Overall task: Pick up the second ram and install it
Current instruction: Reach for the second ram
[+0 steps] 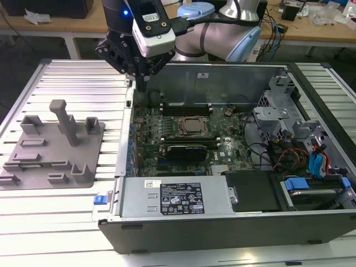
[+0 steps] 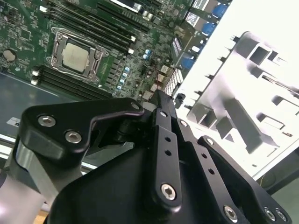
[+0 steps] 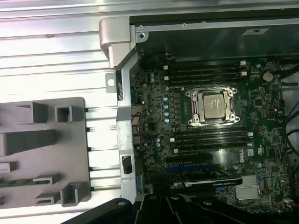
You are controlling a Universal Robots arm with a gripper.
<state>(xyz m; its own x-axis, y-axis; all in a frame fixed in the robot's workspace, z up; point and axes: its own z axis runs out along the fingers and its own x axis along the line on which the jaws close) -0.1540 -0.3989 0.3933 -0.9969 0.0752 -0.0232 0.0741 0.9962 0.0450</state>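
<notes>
The second ram appears in the first wrist view as a thin green strip lying in a slot of the grey holder. That holder sits on the ribbed table at the exterior view's left, beside the open computer case. My gripper hangs over the case's far left corner, pointing down, well apart from the holder. Its fingers look shut with nothing between them. The motherboard's CPU socket has black memory slots on both long sides.
A black-shrouded expansion card lies just in front of the socket. The power supply fills the case's near side, with drive bays and cables at the exterior view's right. The holder has a tall post.
</notes>
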